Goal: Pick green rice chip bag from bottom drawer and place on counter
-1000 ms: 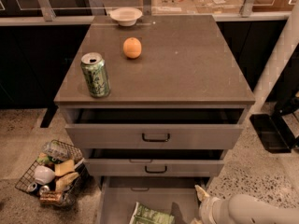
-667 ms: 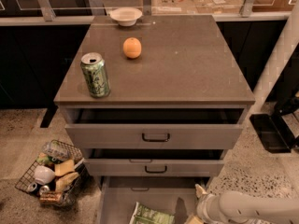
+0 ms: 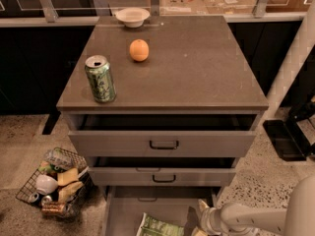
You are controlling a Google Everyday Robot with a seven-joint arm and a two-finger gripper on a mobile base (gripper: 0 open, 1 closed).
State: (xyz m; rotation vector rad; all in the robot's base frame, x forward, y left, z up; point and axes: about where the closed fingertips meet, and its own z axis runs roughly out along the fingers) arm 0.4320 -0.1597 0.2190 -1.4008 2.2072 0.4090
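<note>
The green rice chip bag (image 3: 160, 226) lies flat in the open bottom drawer (image 3: 123, 210), at the lower edge of the camera view, partly cut off. My gripper (image 3: 199, 219) reaches in from the right on its white arm, over the drawer's right side, just right of the bag and not touching it. Its fingers (image 3: 203, 205) are spread apart and hold nothing. The counter (image 3: 197, 63) is the grey-brown cabinet top above.
On the counter stand a green drink can (image 3: 100, 78), an orange (image 3: 139, 50) and a white bowl (image 3: 132, 16). The two upper drawers (image 3: 164, 144) are slightly pulled out. A wire basket (image 3: 54, 183) of items sits on the floor at left.
My gripper and arm have moved a little to the left, closer to the bag. The bag and the counter items have not moved.
</note>
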